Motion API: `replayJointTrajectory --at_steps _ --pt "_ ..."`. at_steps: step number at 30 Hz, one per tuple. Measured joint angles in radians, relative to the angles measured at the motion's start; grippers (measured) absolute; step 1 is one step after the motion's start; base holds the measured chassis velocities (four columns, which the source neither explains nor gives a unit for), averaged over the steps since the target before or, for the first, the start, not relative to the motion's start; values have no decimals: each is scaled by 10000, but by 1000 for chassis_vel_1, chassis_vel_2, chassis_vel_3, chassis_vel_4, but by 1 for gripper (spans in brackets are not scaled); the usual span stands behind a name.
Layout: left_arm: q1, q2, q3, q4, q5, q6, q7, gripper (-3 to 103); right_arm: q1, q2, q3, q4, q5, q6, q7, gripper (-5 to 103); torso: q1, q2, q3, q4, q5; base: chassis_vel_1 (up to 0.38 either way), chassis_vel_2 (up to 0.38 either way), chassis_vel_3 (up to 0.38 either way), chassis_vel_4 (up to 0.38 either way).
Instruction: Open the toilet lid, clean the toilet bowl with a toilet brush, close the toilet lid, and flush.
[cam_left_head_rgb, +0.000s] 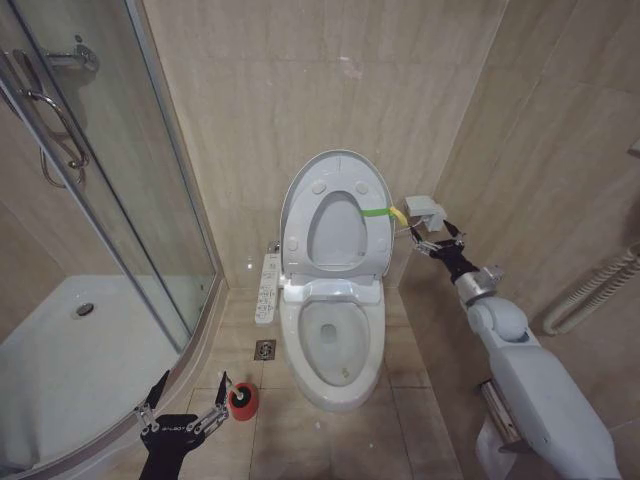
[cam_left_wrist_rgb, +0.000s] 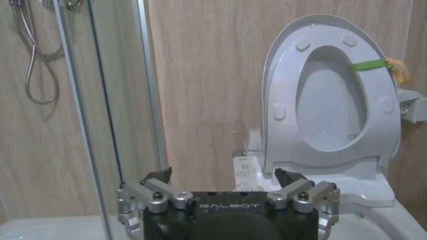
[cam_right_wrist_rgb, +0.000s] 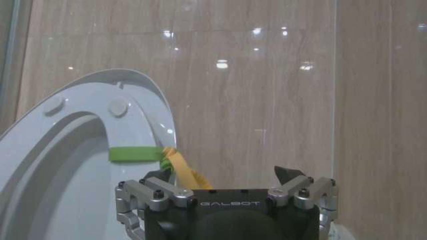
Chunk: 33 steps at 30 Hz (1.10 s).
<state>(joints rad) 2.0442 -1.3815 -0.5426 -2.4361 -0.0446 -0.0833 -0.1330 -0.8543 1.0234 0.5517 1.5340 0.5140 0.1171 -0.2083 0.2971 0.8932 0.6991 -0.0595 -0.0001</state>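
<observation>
The toilet lid (cam_left_head_rgb: 335, 215) stands upright above the toilet bowl (cam_left_head_rgb: 333, 345), the spread right claw (cam_left_head_rgb: 418, 237) beside its green-yellow strap (cam_left_head_rgb: 383, 212), the spread left claw (cam_left_head_rgb: 185, 397) near the red holder (cam_left_head_rgb: 242, 401).

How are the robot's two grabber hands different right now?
The left gripper hangs low over the floor beside the red brush holder; the right gripper reaches up high beside the raised toilet lid. The right gripper is right next to the lid's green-yellow strap; the left gripper has nothing between its fingers. Both are open, black and silver.
</observation>
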Motion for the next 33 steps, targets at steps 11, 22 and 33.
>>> replayJointTrajectory --at_steps 11,22,33 --pt "0 0 0 0 0 0 0 100 -1746 42 708 1078 306 -205 272 100 0 0 0 0 2 0 0 0 0" --pt "0 0 0 0 0 0 0 100 -3035 710 1135 1948 242 -263 345 100 0 0 1 0 0 0 0 0 0" --pt "0 0 0 0 0 0 0 100 -3964 1430 1317 2105 -180 -41 226 100 0 0 0 0 0 0 0 0 0"
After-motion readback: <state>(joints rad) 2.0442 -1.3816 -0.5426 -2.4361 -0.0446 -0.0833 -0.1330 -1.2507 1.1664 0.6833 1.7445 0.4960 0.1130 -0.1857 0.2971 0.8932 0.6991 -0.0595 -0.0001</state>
